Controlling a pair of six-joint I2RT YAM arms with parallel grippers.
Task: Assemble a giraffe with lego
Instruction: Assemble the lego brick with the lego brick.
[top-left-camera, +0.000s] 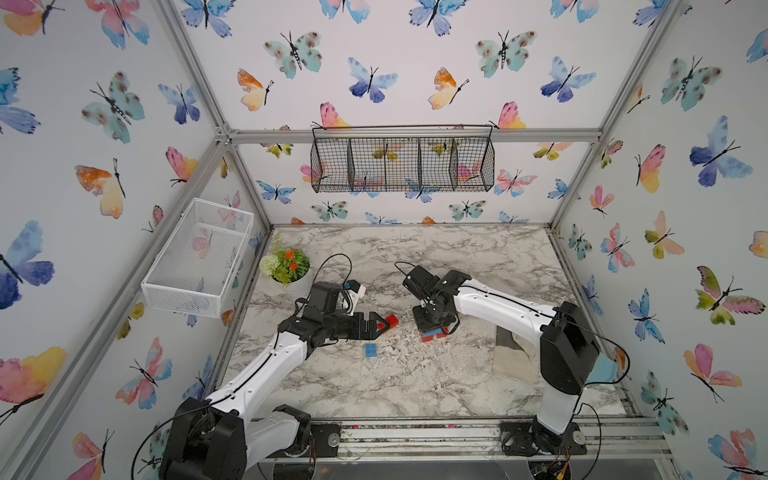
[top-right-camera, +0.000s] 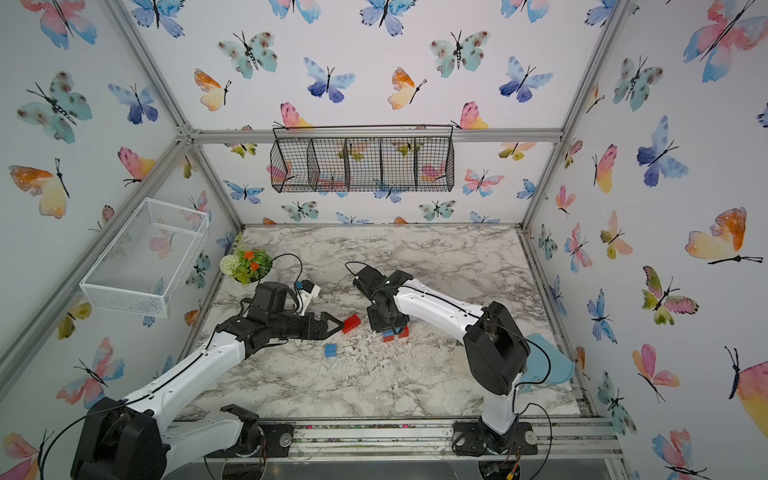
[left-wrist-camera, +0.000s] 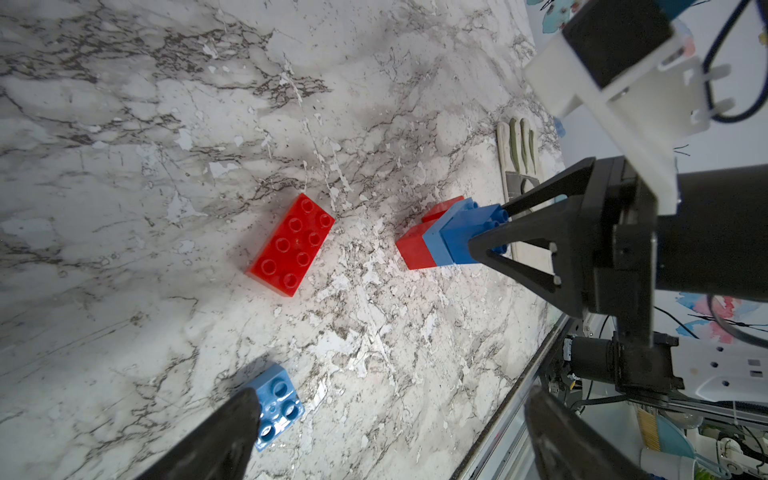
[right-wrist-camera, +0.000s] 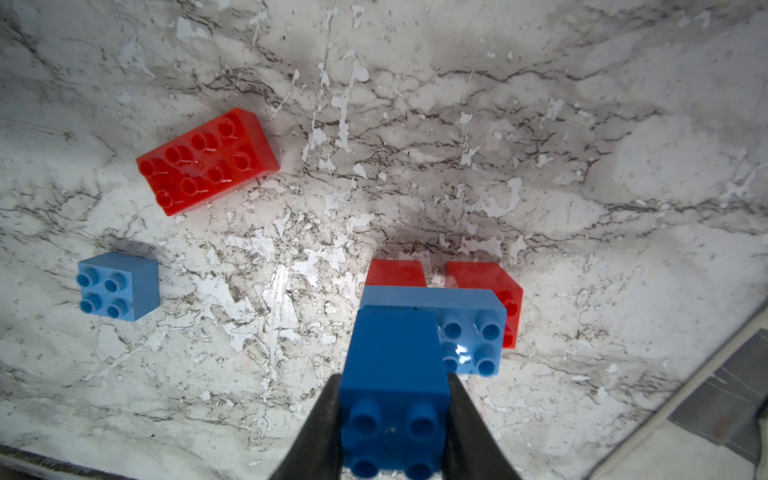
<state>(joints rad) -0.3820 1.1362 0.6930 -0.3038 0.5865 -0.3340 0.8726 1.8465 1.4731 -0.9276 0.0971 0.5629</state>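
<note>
The giraffe (right-wrist-camera: 469, 328) stands as two red square legs (right-wrist-camera: 498, 286) under a long light-blue brick. A dark-blue square brick (right-wrist-camera: 395, 374) sits on one end of it, and my right gripper (right-wrist-camera: 395, 419) is shut on that brick from above. In both top views the right wrist covers most of this stack (top-left-camera: 432, 334) (top-right-camera: 395, 333). Loose lego lies to its left: a long red brick (top-left-camera: 390, 322) (left-wrist-camera: 291, 245) and a small light-blue square brick (top-left-camera: 371, 350) (left-wrist-camera: 278, 399). My left gripper (left-wrist-camera: 395, 440) is open and holds nothing, its tip (top-left-camera: 380, 325) beside the long red brick.
A potted plant (top-left-camera: 286, 266) stands at the back left of the marble table. A pale glove (top-left-camera: 513, 353) lies right of the stack, under the right arm. A white wire basket (top-left-camera: 199, 257) hangs on the left wall, a black one (top-left-camera: 403, 164) on the back wall.
</note>
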